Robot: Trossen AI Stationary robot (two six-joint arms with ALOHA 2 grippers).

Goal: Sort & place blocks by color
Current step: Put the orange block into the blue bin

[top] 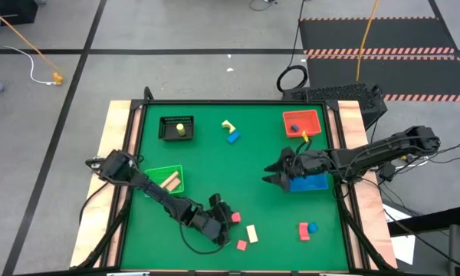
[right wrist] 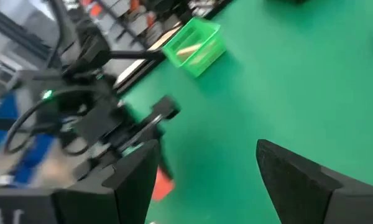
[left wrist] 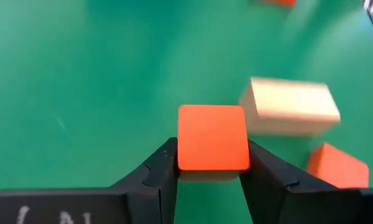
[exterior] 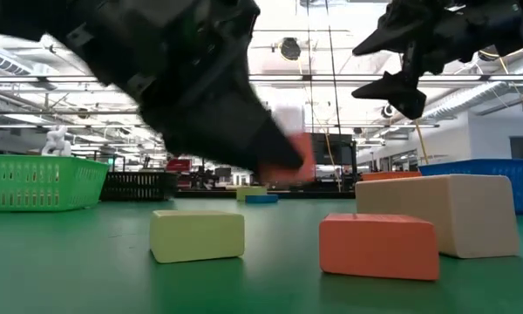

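My left gripper [top: 225,215] hovers near the table's near edge, shut on a red cube [left wrist: 212,137]. A cream bar [top: 251,233] and a red block [top: 241,244] lie flat on the green mat just beside it. In the low view these show as the cream bar [exterior: 458,214] and red block [exterior: 379,246], with a pale yellow block [exterior: 197,234] to their left. My right gripper [top: 272,173] hangs open above the mat, left of the blue bin [top: 308,183]. More blocks lie on the mat: yellow [top: 228,125], blue [top: 232,137], red [top: 303,230], blue [top: 313,228]. My left gripper pinches the red cube by two opposite side faces [left wrist: 181,152], one finger [left wrist: 161,171] on each. The fingers come from above, at a slant. The cube [exterior: 295,161] is lifted clear of the mat, and its top face stays uncovered between the fingers.
A black bin [top: 176,128] holds a yellow block, a green bin [top: 166,179] holds a tan bar, and a red bin [top: 301,123] stands at the far right. Wooden rails [top: 116,153] line the left and right sides of the mat. Bare mat lies in the middle.
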